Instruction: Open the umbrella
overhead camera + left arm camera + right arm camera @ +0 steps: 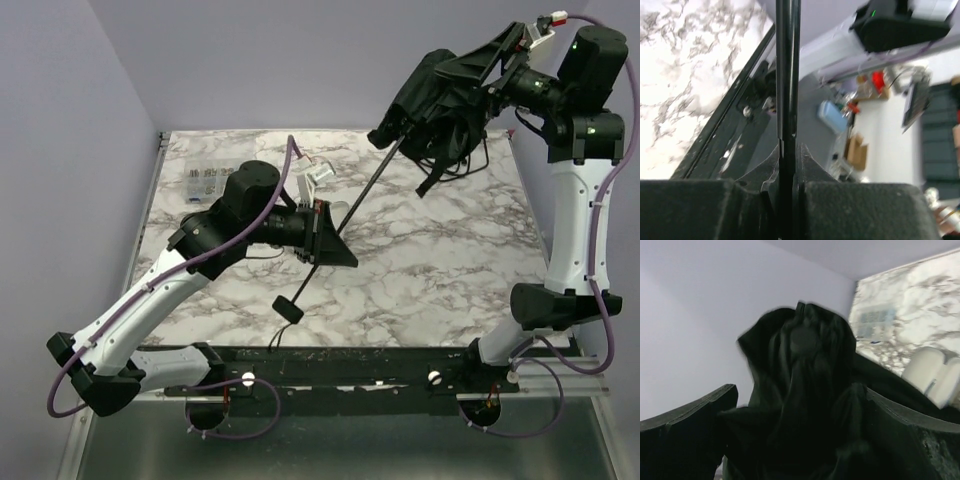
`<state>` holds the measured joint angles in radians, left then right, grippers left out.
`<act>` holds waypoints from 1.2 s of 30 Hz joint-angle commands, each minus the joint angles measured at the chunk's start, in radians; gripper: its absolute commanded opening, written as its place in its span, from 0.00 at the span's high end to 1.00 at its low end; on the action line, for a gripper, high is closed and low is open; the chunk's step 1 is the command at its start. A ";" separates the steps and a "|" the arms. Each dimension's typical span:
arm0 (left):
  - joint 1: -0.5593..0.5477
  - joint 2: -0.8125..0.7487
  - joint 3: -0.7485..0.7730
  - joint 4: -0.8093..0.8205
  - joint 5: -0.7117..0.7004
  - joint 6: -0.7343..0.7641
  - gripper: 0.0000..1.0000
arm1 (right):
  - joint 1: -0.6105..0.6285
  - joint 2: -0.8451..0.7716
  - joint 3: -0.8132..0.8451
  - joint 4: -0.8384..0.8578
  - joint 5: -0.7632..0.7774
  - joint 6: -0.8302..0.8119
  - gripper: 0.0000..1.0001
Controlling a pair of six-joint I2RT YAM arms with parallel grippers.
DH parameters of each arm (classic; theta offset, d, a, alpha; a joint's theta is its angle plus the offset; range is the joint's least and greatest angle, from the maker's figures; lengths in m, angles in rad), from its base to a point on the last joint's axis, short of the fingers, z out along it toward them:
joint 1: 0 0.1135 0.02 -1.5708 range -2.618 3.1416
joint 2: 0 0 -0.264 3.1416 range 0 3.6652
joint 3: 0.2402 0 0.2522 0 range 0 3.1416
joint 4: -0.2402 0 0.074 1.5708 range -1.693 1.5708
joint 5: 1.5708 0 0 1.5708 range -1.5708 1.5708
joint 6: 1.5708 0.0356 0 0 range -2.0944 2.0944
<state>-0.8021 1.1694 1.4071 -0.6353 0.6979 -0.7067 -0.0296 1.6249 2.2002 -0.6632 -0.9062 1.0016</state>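
Observation:
The umbrella is held in the air between both arms, its dark canopy [432,103] bunched and folded at the upper right. Its thin black shaft [365,190] slants down-left to the handle [288,309], which hangs well above the table. My right gripper [472,66] is open around the canopy fabric [805,385], which fills the space between its fingers [690,420]. My left gripper [338,238] is shut on the shaft [788,75], which runs straight up between the closed jaws.
A small clear compartment box [205,183] lies at the table's back left, with a white object [318,177] beside it. A black cable [462,160] lies under the canopy at the back right. Purple walls stand close behind and to the sides.

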 commanded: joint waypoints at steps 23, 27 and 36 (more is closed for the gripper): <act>0.201 -0.030 -0.164 0.812 -0.055 -0.807 1.00 | 0.028 -0.176 -0.086 -0.104 0.237 -0.029 0.16; 0.173 0.010 -0.191 0.987 -0.051 -0.890 1.00 | 0.120 -0.150 -0.090 -0.050 0.257 0.013 0.24; 0.090 0.118 -0.087 1.082 -0.031 -0.912 1.00 | 0.314 -0.073 -0.070 0.032 0.370 0.043 0.28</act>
<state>-0.6750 1.2663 1.2308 0.2756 0.6353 -1.6264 0.2531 1.5089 2.1071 -0.6827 -0.5903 1.0325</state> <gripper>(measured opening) 0.089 0.730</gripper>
